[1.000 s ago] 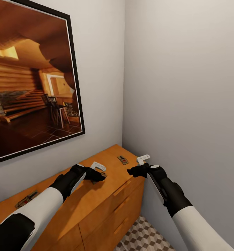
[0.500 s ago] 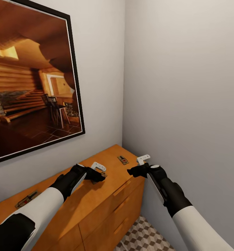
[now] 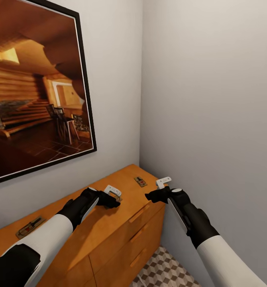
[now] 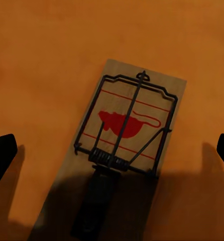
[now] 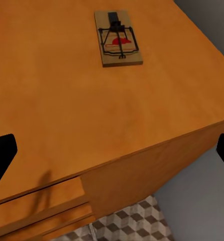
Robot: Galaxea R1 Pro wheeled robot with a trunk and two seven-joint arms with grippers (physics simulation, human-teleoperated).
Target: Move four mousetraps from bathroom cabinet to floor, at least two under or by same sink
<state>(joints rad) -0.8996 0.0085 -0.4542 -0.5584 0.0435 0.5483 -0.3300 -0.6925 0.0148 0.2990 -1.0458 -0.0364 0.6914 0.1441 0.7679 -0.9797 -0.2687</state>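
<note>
The robot stands in a corner of the room, in front of the cabinet (image 3: 109, 235), which is an orange-brown wooden chest with drawer fronts and bar handles. Above the cabinet, on the left wall, hangs a large framed picture (image 3: 34, 91) of a wooden interior with chairs.

Three mousetraps lie flat on the top of the cabinet in the head view. One mousetrap (image 3: 29, 227) lies far to the left, near the left arm's white sleeve. The second mousetrap (image 3: 116, 196) lies directly under the left pincer (image 3: 112, 192); in the left wrist view this trap (image 4: 124, 145) is between the two dark fingertips (image 4: 0, 155), with its red mouse print and black spring bar clearly visible. The fingertips stand wide apart on both sides of the trap and do not touch it, so the left pincer is open.

The third mousetrap (image 3: 140, 181) lies near the right end of the cabinet top, close to the corner of the walls. The right pincer (image 3: 162, 182) hovers just beside it, over the right edge of the cabinet. In the right wrist view that trap (image 5: 117, 44) is well ahead of the fingertips (image 5: 1, 153), which are far apart, so the right pincer is open as well.

Below the cabinet's end, a part of the bathroom floor (image 3: 165, 271) with the cube pattern is visible.
</note>
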